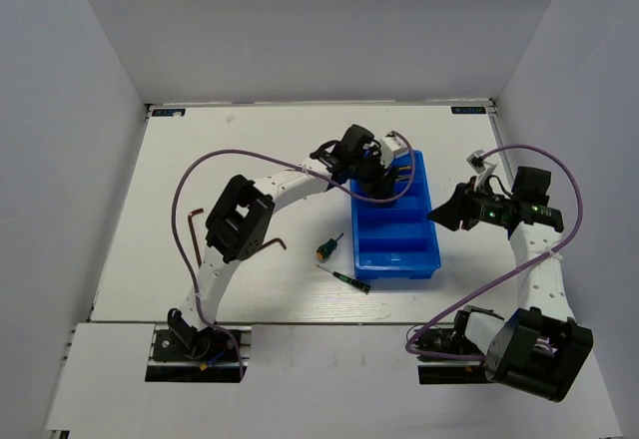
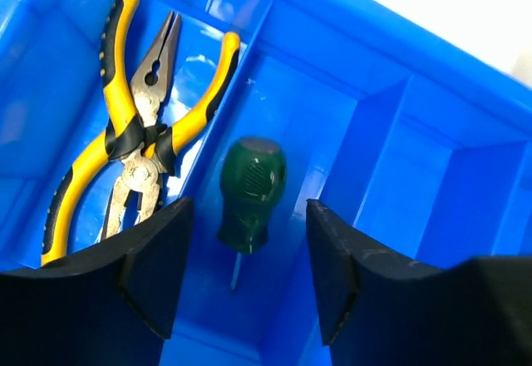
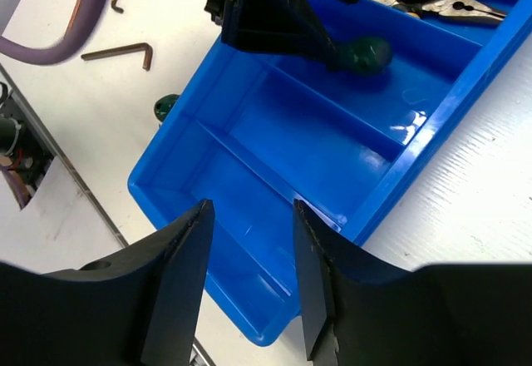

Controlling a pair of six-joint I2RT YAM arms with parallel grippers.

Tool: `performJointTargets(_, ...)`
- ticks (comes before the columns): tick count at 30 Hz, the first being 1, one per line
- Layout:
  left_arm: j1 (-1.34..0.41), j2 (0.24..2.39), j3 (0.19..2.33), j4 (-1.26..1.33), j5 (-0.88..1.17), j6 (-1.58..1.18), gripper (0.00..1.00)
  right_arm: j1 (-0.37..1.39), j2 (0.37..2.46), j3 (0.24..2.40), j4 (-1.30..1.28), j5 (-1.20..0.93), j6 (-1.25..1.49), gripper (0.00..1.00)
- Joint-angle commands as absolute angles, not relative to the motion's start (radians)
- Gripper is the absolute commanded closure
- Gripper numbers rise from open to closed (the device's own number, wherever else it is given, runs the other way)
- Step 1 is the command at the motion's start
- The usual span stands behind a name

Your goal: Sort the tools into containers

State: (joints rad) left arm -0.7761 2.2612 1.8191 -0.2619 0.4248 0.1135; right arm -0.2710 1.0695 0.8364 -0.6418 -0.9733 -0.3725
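Over blue tray far end, left pincer open, jaws clear of the divider walls. Green screwdriver lies loose below, between them. Pliers in next compartment, arm partly hides them in top view. Right pincer open, empty, at tray's right rim. Top view: thin screwdriver and hex keys on open counter left of tray.

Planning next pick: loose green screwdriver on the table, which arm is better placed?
Left. The loose green screwdriver lies left of the tray, on the left arm's side, and the left end effector is open. The right end effector would likely reach across the tray.
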Motion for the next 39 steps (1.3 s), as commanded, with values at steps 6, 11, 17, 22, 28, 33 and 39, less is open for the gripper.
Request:
performJointTargets(6, -0.796, 1.967, 1.790, -0.219, 0.346, 0.051, 0.76, -0.235, 1.060, 0.884, -0.680, -1.031, -0.449, 0.59)
performJointTargets(11, -0.733, 1.621, 1.490, -0.284, -0.097, -0.139, 1.00, -0.051, 1.043, 0.850, -0.600, -1.064, -0.651, 0.73)
performJointTargets(17, -0.551, 1.385, 1.175, -0.483, -0.351, -0.244, 0.21, 0.294, 1.282, 1.055, -0.848, -0.893, -1.202, 0.36)
performJointTargets(22, -0.453, 1.227, 0.964, -0.468, -0.337, -0.279, 0.18, 0.576, 1.489, 1.267, -0.912, -0.666, -1.328, 0.28)
performJointTargets(28, -0.442, 1.050, 0.907, -0.425, -0.451, -0.221, 0.38, 0.736, 1.683, 1.350, -0.965, -0.485, -1.560, 0.38)
performJointTargets(33, -0.442, 1.002, 0.897, -0.425, -0.501, -0.210, 0.64, 0.804, 1.802, 1.433, -1.006, -0.462, -1.548, 0.42)
performJointTargets(39, -0.420, 0.950, 0.897, -0.425, -0.502, -0.210, 0.47, 0.891, 1.868, 1.408, -0.899, -0.359, -1.461, 0.42)
